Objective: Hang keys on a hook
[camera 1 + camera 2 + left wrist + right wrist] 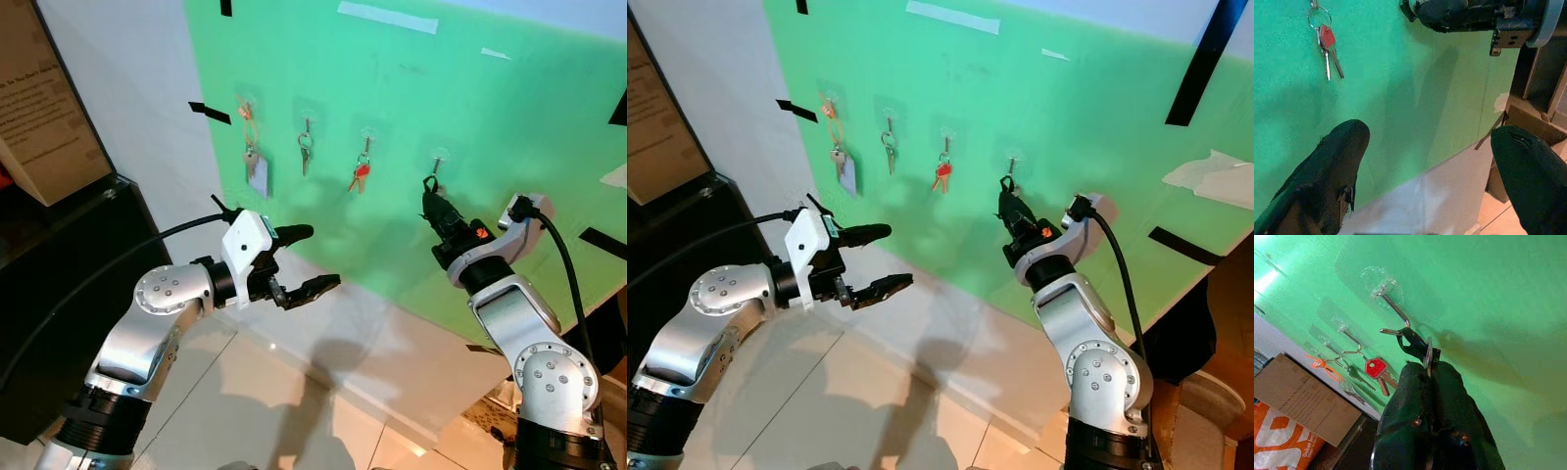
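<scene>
A green wall panel (411,117) carries a row of four clear stick-on hooks. On the leftmost hangs a key with an orange cord and a pale tag (257,172), next a plain silver key set (306,149), then a red-headed key pair (360,176) hanging straight down.

The left gripper (312,259) hovers low in front of the panel, below the second and third hooks, its two black fingers spread wide with nothing between them.

Farther right, the right gripper (432,203) reaches up to the fourth hook (1393,308). Its fingers are pressed together on the keys (1426,354), pinching a thin metal piece edge-on. Their long axis runs along the fingers, pointing up toward the hook. A dark loop (1413,342) at their top sits at the hook's upturned tip; whether it is fully over the tip is unclear.
</scene>
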`<state>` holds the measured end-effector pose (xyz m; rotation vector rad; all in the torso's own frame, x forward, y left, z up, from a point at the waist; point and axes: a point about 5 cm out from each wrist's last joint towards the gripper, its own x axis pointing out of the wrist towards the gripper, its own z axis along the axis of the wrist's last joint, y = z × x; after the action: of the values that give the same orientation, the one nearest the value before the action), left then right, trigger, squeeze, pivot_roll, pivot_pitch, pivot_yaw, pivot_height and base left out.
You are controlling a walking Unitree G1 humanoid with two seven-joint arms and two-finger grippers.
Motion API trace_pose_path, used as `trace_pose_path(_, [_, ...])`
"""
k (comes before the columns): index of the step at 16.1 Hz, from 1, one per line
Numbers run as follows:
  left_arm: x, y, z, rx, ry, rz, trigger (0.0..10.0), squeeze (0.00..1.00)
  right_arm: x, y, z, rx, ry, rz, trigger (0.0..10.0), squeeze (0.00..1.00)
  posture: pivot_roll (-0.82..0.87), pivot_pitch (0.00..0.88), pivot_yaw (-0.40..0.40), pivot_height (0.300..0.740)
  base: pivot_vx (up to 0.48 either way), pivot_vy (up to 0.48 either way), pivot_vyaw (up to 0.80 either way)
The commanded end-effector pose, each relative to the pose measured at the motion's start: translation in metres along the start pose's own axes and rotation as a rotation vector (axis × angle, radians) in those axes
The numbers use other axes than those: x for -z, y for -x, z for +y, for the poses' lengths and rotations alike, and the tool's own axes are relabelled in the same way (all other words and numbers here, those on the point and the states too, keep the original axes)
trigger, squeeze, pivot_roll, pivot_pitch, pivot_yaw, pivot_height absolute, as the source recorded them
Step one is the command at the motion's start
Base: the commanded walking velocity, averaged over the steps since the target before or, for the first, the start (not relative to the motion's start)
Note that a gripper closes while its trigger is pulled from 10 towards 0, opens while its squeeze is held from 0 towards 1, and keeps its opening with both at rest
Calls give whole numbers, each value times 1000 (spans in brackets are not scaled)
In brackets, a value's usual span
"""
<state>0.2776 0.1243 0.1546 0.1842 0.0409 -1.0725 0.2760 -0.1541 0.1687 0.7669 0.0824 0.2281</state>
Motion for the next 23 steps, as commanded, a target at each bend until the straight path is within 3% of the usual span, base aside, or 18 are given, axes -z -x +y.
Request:
trace_pose_path(1, [-10,0,2,-12,1,-46,10000,545,0,-1,-2,9,2,2,10000,0,-155,0,3,740,0,0,0])
trace_pose_path(4, [-15,0,3,-14,19,-83,10000,541,1,-1,-2,6,-3,9,10000,0,-154,0,2,740,0,0,0])
trace_pose_path(5, [-17,0,3,-15,25,-99,10000,541,2,-1,-3,15,16,17,10000,690,-153,0,1,740,0,0,0])
trace_pose_path(6, [-19,0,3,-16,29,-109,10000,537,4,0,-4,12,17,21,10000,1000,-152,0,-1,740,0,0,0])
trace_pose_path(9, [-19,0,2,-15,37,-113,10000,541,7,3,-10,25,-54,31,10000,1000,-151,0,-6,740,0,0,0])
trace_pose_path(11, [-16,2,-1,-20,46,-109,10000,537,10,10,-15,42,-55,46,10000,1000,-153,0,-5,740,0,0,0])
trace_pose_path(12, [-13,2,-2,-26,51,-100,10000,541,12,15,-18,43,3,59,10000,1000,-154,0,-6,740,0,0,0])
trace_pose_path(14, [-8,2,-4,-39,54,-87,10000,541,20,21,-28,85,209,121,10000,1000,-157,0,-10,740,0,0,0])
trace_pose_path(17, [6,1,2,-163,38,-21,10000,537,22,30,-46,146,315,114,10000,1000,-155,0,-28,740,0,0,0])
trace_pose_path(18, [18,1,11,-293,34,33,10000,537,19,33,-58,227,508,131,10000,1000,-158,0,-37,740,0,0,0])
trace_pose_path(19, [23,2,14,-349,25,51,10000,533,18,35,-65,287,618,139,10000,1000,-166,0,-42,740,0,0,0])
trace_pose_path(21, [28,6,13,-413,30,40,10000,533,18,39,-60,264,690,30,10000,1000,-194,0,-22,740,0,0,-400])
trace_pose_path(23, [34,9,8,-424,48,45,10000,525,22,42,-57,273,686,5,10000,1000,-210,0,-1,740,0,0,-800])
